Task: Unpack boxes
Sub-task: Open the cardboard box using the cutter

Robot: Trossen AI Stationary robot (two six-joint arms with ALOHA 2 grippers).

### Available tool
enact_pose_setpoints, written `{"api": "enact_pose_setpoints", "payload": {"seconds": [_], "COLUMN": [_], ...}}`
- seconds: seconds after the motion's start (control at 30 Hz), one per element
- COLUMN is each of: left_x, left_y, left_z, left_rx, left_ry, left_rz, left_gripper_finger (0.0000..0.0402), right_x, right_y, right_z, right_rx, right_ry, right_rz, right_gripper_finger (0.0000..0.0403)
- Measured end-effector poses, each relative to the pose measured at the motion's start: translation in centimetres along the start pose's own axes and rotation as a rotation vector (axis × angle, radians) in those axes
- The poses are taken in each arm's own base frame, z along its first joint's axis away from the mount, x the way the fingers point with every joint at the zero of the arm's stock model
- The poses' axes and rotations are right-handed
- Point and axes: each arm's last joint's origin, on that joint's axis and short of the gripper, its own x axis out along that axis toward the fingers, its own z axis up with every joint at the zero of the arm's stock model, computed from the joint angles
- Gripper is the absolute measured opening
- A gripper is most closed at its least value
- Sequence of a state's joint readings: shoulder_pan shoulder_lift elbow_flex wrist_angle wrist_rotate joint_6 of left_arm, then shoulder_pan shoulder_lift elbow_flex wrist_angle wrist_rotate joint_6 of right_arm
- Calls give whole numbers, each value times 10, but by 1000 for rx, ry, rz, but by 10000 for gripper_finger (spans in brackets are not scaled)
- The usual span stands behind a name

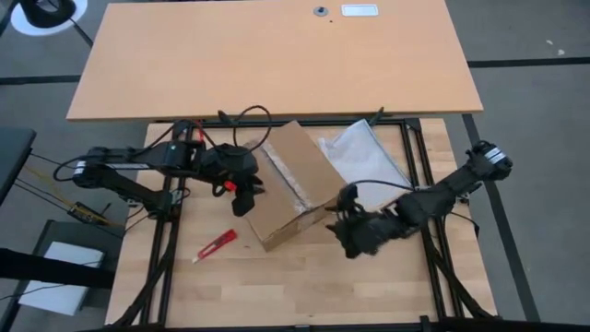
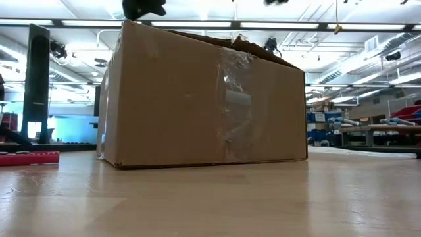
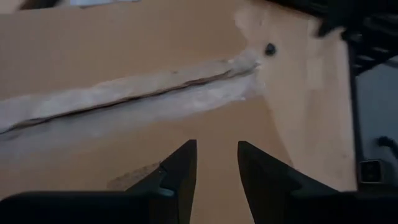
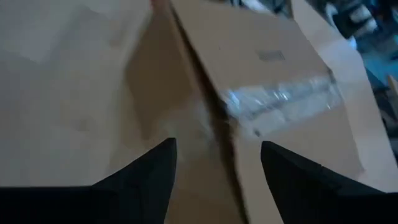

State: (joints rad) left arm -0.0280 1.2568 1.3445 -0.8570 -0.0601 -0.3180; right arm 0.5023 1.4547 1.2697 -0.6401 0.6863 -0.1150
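A brown cardboard box (image 1: 290, 184) stands on its bottom in the middle of the wooden table, turned at an angle, with its top flaps down and a taped seam (image 3: 124, 99) along the top. My left gripper (image 1: 246, 195) is over the box's left end; in the left wrist view its fingers (image 3: 216, 144) stand a little apart above the top with nothing between them. My right gripper (image 1: 348, 226) is off the box's near right corner, raised, and its fingers (image 4: 217, 144) are part open and point at the box's taped side (image 4: 280, 99).
A red box cutter (image 1: 215, 245) lies on the table left of the box's near corner. A clear plastic bag (image 1: 364, 155) lies flat beside the box's far right side. A larger desk (image 1: 277, 55) stands beyond the table. Bare tabletop (image 1: 304, 286) lies toward the near edge.
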Motion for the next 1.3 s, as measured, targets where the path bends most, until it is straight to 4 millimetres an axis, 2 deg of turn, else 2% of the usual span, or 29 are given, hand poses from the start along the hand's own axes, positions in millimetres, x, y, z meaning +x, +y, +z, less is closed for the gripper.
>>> {"api": "enact_pose_setpoints", "payload": {"seconds": [0.13, 0.23, 0.4, 0.57, 0.67, 0.9, 1.13, 1.3], "left_x": [17, 28, 46, 60, 66, 79, 85, 86], "left_y": [-1, -1, 1, 5, 7, 11, 12, 11], "left_z": [-5, -10, -23, -39, -46, -62, -66, -64], "left_rx": [-2, -5, -15, -100, -127, -207, -214, -212], "left_ry": [-36, -48, -44, 0, 18, 43, 0, -18], "left_rz": [-52, -103, -150, -145, -145, -139, -159, -167], "left_gripper_finger": [129, 129, 129, 129, 129, 129, 129, 129], "right_x": [29, 47, 63, 74, 74, 49, 63, 64], "right_y": [-10, -10, -1, 7, 7, -6, -14, -16], "right_z": [-4, -7, -8, -11, -11, -4, -10, -10], "right_rx": [7, -29, -49, -78, -95, -106, -84, -96], "right_ry": [71, 109, 132, 168, 171, 117, 150, 147], "right_rz": [-35, -16, 20, 12, -11, -109, -64, -49], "right_gripper_finger": [230, 227, 222, 215, 215, 215, 214, 213]}}
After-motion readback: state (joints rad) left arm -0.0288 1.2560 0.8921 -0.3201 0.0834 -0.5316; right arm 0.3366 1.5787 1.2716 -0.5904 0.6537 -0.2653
